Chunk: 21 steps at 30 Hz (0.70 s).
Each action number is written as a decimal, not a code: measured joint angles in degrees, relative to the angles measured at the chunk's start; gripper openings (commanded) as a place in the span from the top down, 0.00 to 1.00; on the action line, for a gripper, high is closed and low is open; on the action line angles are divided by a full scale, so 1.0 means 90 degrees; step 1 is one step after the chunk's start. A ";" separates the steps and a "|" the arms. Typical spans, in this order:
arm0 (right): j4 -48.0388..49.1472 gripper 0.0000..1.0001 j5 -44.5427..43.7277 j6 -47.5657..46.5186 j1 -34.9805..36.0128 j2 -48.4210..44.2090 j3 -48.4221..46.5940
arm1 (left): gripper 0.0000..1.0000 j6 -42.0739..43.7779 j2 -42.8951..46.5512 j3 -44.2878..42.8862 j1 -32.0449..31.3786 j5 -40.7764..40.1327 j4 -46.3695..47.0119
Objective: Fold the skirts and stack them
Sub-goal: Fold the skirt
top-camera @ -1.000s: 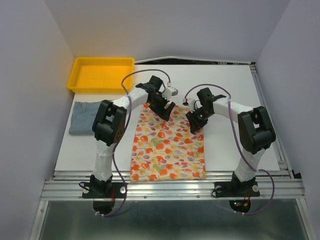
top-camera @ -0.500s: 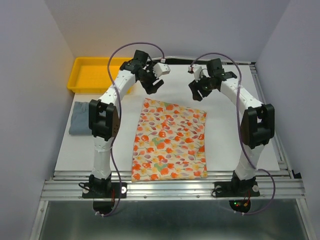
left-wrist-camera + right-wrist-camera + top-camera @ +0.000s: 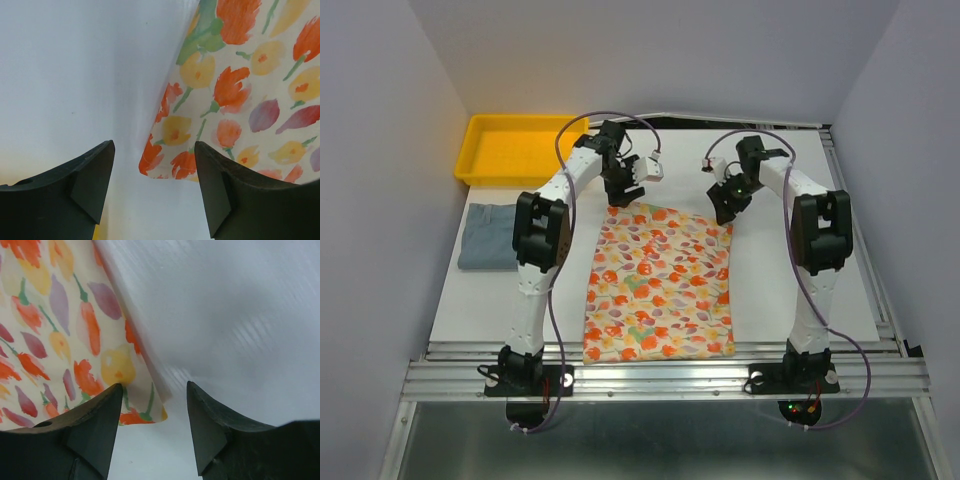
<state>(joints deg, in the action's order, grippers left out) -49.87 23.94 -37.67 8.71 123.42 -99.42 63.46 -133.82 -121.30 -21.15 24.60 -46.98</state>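
The cream floral skirt (image 3: 658, 285) lies spread flat in the middle of the white table (image 3: 790, 260). My left gripper (image 3: 624, 196) hovers at its far left corner, open, and that corner (image 3: 160, 162) shows between the fingers (image 3: 90, 175) with nothing gripped. At the far right corner my right gripper (image 3: 725, 211) is open too; the floral skirt's corner (image 3: 145, 407) lies just beside its left finger (image 3: 97, 420). The blue-grey skirt (image 3: 487, 235) sits folded at the table's left edge.
A yellow tray (image 3: 520, 148) stands at the back left, just beyond the blue-grey skirt. Grey walls close in on three sides. A metal rail (image 3: 660, 375) runs along the near edge by the arm bases.
Both grippers rose off the floral skirt's far part, swung away toward the back, then came down again to its two far corners. The skirt stays flat.
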 measured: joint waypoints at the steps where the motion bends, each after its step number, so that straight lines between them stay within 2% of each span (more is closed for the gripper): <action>1: -0.0078 0.41 0.0063 -0.0036 0.0002 0.0000 0.0000 | 0.25 0.0032 -0.0015 0.0000 0.0000 -0.0002 -0.0015; 7: -0.0427 0.43 0.0364 -0.0126 -0.0041 0.0070 -0.0075 | 0.31 0.0189 -0.0041 0.0000 0.0005 -0.0075 -0.0080; 10: -0.0665 0.39 0.0670 -0.0102 -0.0185 0.0226 -0.0401 | 0.26 0.0192 -0.0041 0.0000 0.0056 -0.0017 -0.0078; 11: -0.0782 0.37 0.0913 -0.0041 -0.0328 0.0321 -0.0631 | 0.20 0.0182 -0.0041 -0.0005 0.0114 0.0177 -0.0080; 14: -0.0838 0.35 0.1389 0.0121 -0.0697 0.0415 -0.0899 | 0.17 0.0039 -0.0049 -0.0073 0.0347 0.0680 -0.0121; 21: -0.0816 0.30 0.2552 0.0712 -0.1307 0.0498 -0.0758 | 0.14 -0.0653 -0.0121 -0.0352 0.1047 0.2123 -0.0085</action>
<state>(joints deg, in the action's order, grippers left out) -57.21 46.92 -31.27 -3.05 127.90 -106.24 57.58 -134.91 -124.46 -11.73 43.70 -47.75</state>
